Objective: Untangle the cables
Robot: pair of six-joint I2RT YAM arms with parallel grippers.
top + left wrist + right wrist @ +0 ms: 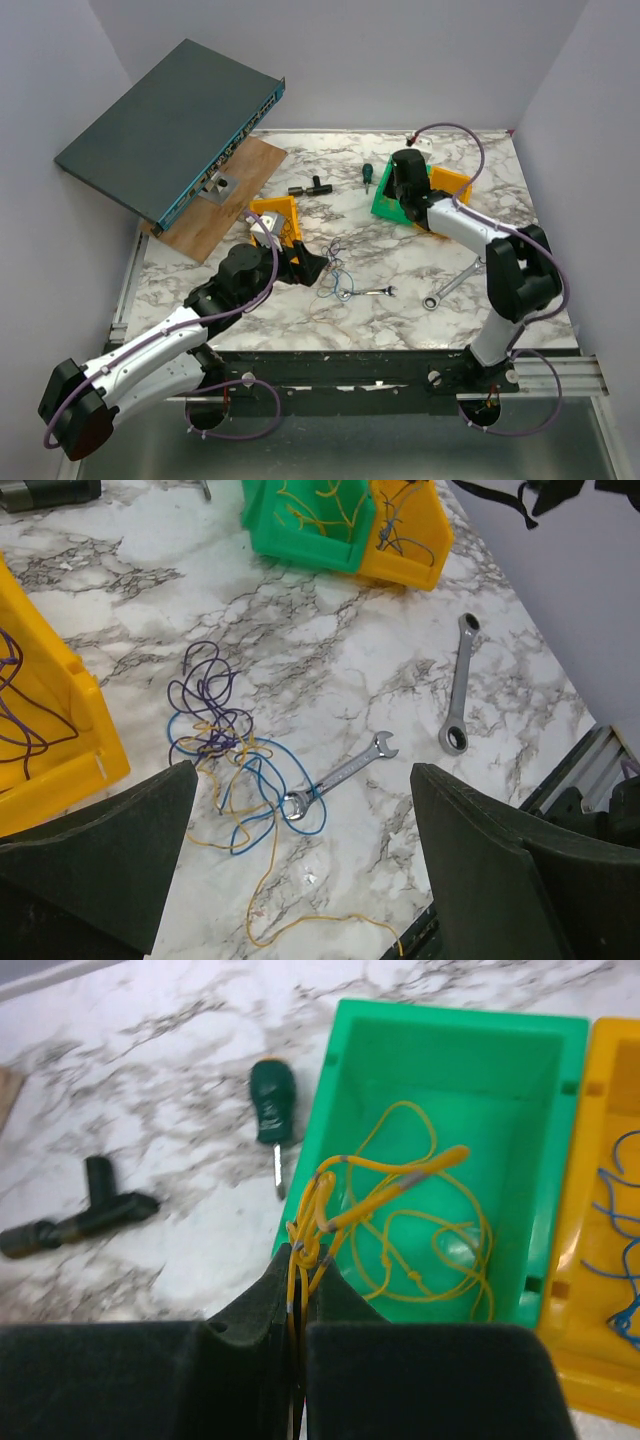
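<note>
Cables point(338, 277) point(225, 745), a small tangle of hair-thin blue, purple and orange-yellow wire loops, lie about midway across the white marble tabletop point(420, 255), nearer its near edge. A small silver open-end wrench point(340, 776) touches the blue loops. My left claw point(302, 790) hovers over them, jaws spread wide and empty. My right claw point(300, 1280), by the far edge, is pinched tight on a thin yellow wire point(440, 1160) above the green plastic bin point(450, 1030).

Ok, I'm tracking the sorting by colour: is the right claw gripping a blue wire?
No, the right claw is shut on a yellow wire above the green bin.
</note>
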